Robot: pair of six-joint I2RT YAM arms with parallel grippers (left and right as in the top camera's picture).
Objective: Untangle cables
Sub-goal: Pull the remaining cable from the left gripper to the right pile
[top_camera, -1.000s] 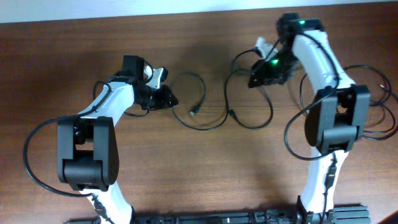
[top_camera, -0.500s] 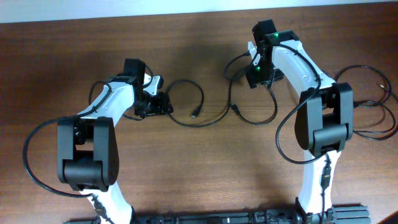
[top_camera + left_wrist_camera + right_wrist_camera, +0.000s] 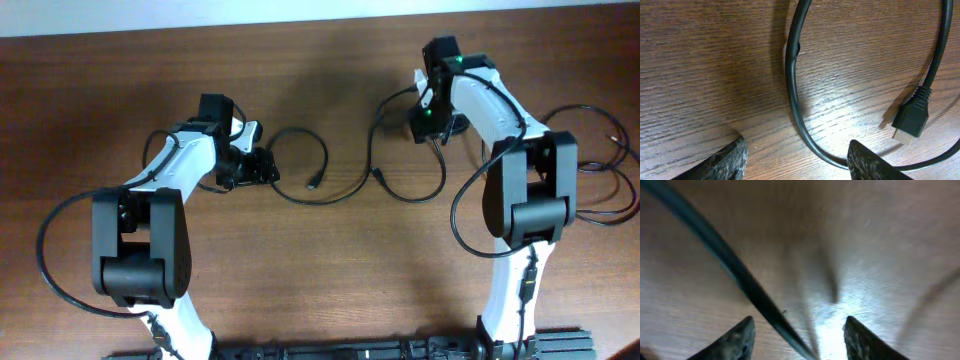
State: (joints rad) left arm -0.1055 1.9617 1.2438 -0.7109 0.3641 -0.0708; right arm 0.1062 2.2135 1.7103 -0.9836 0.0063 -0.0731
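A thin black cable [image 3: 322, 196] loops across the middle of the wooden table, with a small plug [image 3: 312, 183] inside its left loop. A second cable [image 3: 441, 180] curls under the right arm. My left gripper [image 3: 264, 166] is open at the left loop's edge. In the left wrist view the cable [image 3: 793, 95] runs between the open fingers [image 3: 797, 159] and the plug [image 3: 910, 119] lies to the right. My right gripper [image 3: 424, 128] is open over the right cable's top. In the right wrist view a blurred cable [image 3: 735, 267] passes between its fingers [image 3: 799, 336].
More thin black cords [image 3: 600, 170] lie looped at the table's right edge. The arm's own thicker wires hang beside each arm. A dark rail [image 3: 330, 350] runs along the front edge. The table's back edge [image 3: 300, 20] meets a pale surface.
The right arm shifted slightly right and now sits over the right cable's top. The left gripper dropped slightly toward the left loop and has stayed there.
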